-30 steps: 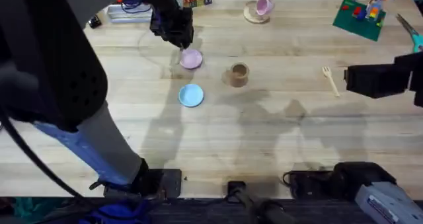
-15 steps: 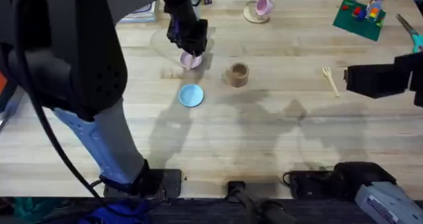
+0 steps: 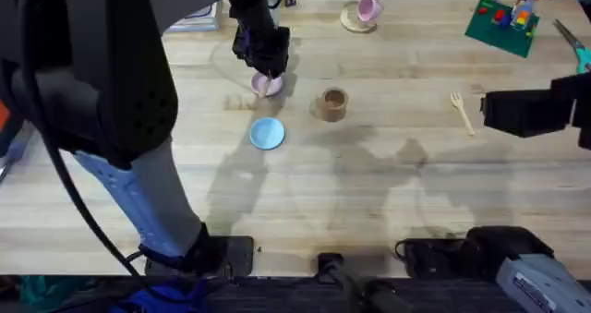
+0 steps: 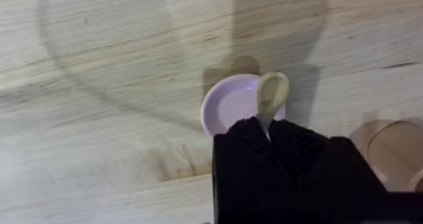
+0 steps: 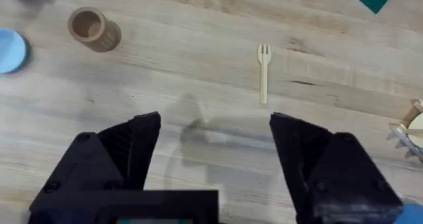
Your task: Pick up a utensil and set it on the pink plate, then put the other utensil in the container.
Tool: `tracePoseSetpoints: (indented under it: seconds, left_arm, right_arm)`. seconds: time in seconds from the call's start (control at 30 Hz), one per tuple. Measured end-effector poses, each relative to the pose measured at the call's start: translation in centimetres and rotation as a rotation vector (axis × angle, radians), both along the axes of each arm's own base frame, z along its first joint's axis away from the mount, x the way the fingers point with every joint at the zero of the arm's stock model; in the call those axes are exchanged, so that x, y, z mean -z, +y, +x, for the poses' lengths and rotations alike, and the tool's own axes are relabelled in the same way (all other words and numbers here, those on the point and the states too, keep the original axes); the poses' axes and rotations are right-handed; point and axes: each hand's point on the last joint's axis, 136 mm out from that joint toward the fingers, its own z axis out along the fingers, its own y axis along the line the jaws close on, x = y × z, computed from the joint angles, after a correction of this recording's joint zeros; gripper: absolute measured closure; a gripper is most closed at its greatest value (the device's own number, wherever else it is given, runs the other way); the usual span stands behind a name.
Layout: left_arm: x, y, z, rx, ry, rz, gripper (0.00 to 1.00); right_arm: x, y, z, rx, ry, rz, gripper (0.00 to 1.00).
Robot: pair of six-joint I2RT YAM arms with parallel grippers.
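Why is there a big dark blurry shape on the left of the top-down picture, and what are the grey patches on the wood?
Overhead view: the blurry mass is the left arm close under the camera; the grey patches are arm shadows on the table. Left wrist view: a curved shadow arcs to the left of the pink plate, away from the spoon.

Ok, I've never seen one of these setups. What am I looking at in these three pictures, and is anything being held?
Two robot arms work at a wooden table. One picture looks down from above; the other two come from cameras on each wrist.

The left gripper is over the pink plate with its fingers shut on the wooden spoon, whose bowl sticks out above the plate.

The right gripper hangs open over bare wood, holding nothing. Ahead of it lies the wooden fork, untouched.

Also on the table: the brown cup, a blue plate, a pink mug and a green toy-brick board.
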Motion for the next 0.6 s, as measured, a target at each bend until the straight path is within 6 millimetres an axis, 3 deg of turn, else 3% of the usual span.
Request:
tracePoseSetpoints:
  seconds: [0.37, 0.6]
  left_arm:
    - [-0.01, 0.89, 0.31, -0.024, -0.002, -0.001, 0.958]
    - [0.0, 0.89, 0.23, -0.026, 0.001, -0.001, 0.855]
  right_arm:
    - [0.0, 0.0, 0.0, 0.0, 0.0, 0.0, 0.005]
    - [0.0, 0.0, 0.0, 0.0, 0.0, 0.0, 0.005]
